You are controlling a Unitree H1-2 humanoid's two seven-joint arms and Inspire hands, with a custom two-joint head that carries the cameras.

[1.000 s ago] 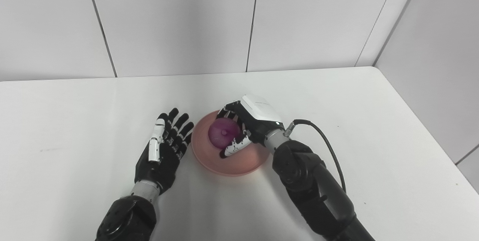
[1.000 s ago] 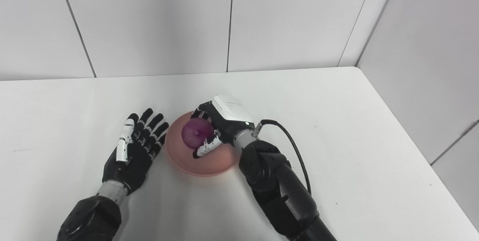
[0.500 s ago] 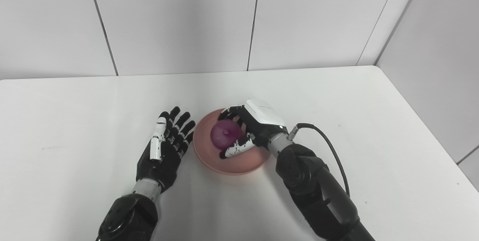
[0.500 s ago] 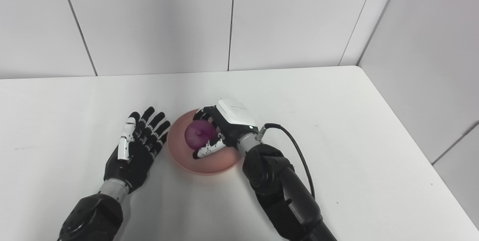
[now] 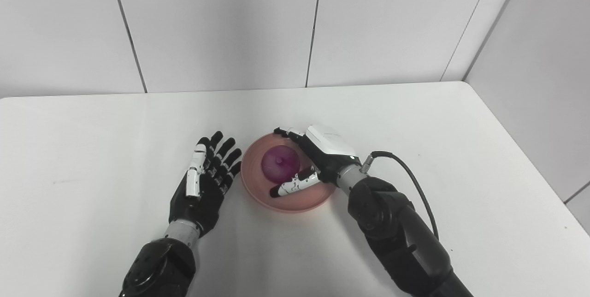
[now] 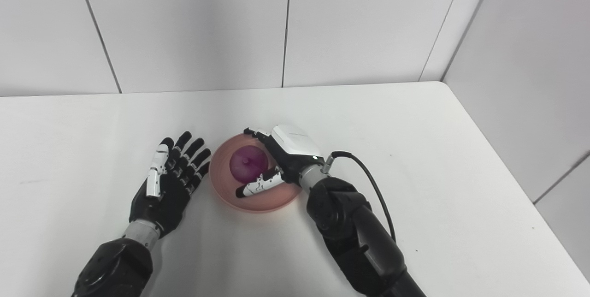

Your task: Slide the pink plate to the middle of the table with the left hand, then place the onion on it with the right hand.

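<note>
Onion (image 5: 280, 169), round, smooth and purple-red with a small nub on top, sits in the middle of a shallow pink plate (image 5: 258, 192), a matte round dish with a low raised rim. The plate lies flat on a plain white worktop (image 5: 438, 117) with a smooth, dull surface.

The right hand (image 5: 318, 158), black with a glossy white shell on its back, reaches over the plate's right side. Its fingers (image 5: 288, 133) are spread straight past the far side of the onion, and its thumb (image 5: 290, 187), white with black marks, stretches along the near side. The onion lies between thumb and fingers, and the hand is opened wide around it, gripping nothing. Whether any finger touches the onion cannot be told. A black cable (image 5: 410, 181) loops from the wrist of the right arm, which is dark, bulky and jointed.

The left hand (image 6: 168, 181), black with a white strip along one finger, lies flat and open just left of the plate, palm up, fingers spread and pointing away from the robot. Its fingertips (image 6: 203, 154) come close to the plate's rim. It holds nothing.
</note>
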